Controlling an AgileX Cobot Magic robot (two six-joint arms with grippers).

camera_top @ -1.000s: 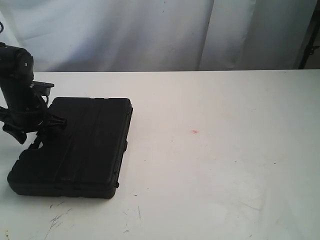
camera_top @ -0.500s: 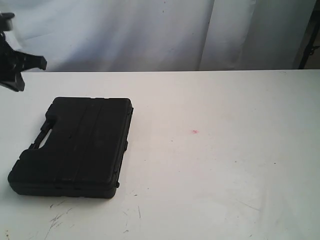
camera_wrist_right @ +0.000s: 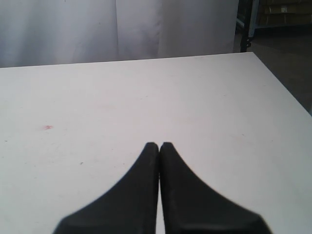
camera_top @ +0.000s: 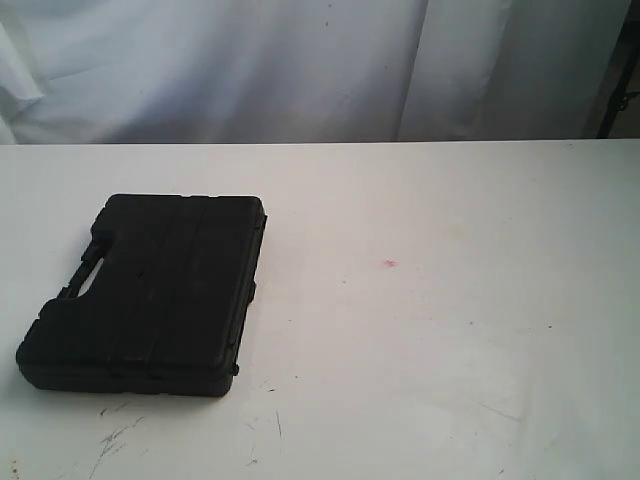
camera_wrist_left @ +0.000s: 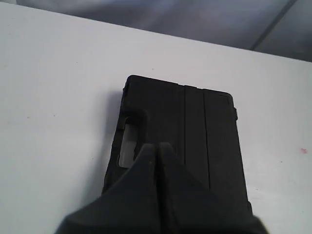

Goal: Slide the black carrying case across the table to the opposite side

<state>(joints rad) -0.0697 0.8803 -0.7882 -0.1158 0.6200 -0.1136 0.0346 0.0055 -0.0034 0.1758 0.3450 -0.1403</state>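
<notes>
— Where is the black carrying case?

— Flat on the white counter, over on the left side and toward the near edge in the exterior view. Its handle slot faces left, and the white surface shows through it.

— Anything in it?

— Can't tell. The lid is shut, so whatever it holds is hidden. The case is so dark that the seams and latches along its right edge are hard to make out.

— And the hands?

— Only the wrist views show them. The left hand has its fingers pressed together, tips meeting, with nothing pinched between them. It points at the case beside the handle slot, and the dark fingers cover the case's near end in that view. It doesn't touch the lid but is well above it.

— The right one?

— The right hand is also pressed together and holds nothing, over bare counter well apart from the case. A small red speck lies ahead of it, off to one side.

— What else?

— Dark scuff marks near the front edge, just below the case, and a pale curtain behind the counter.
</notes>
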